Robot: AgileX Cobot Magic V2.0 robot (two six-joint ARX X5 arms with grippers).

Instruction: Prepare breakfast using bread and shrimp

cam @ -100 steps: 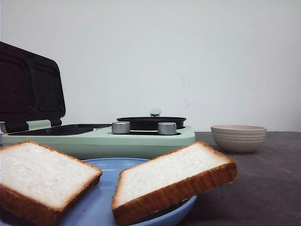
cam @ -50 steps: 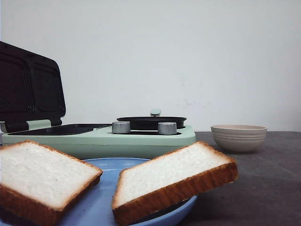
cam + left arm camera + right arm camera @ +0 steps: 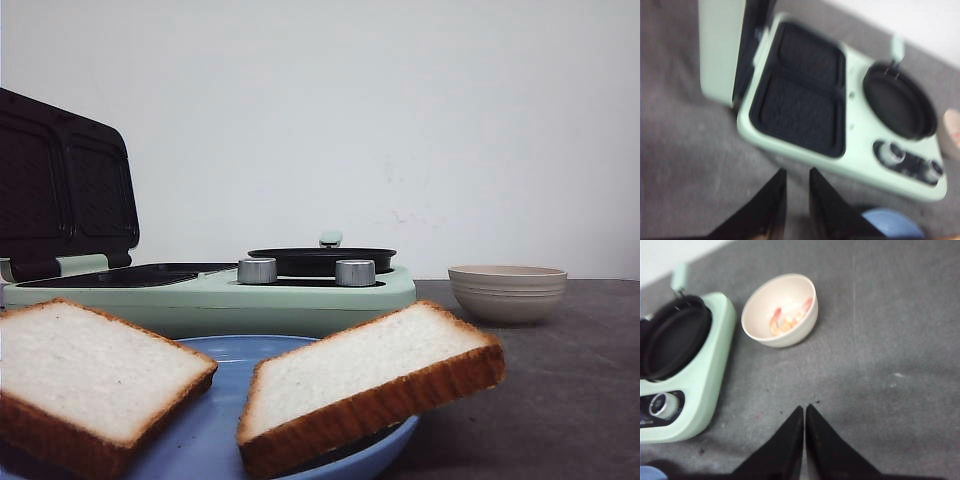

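Shrimp (image 3: 788, 316) lie in bowl (image 3: 780, 310), ahead of right gripper (image 3: 805, 412), fingers pressed together, empty. Left gripper (image 3: 796, 175) slightly spread, facing maker (image 3: 840, 120). Right arm nearer.

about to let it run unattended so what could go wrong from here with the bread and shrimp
1. The right square slice of white bread overhangs the rim of the blue plate, tilted; a nudge might tip it onto the grey table.
2. The small orange-red shrimp pieces lie deep in the beige round bowl; the right hand, shut now, may push the light bowl instead of grasping them.
3. The mint-green breakfast maker's raised lid could block the left hand.
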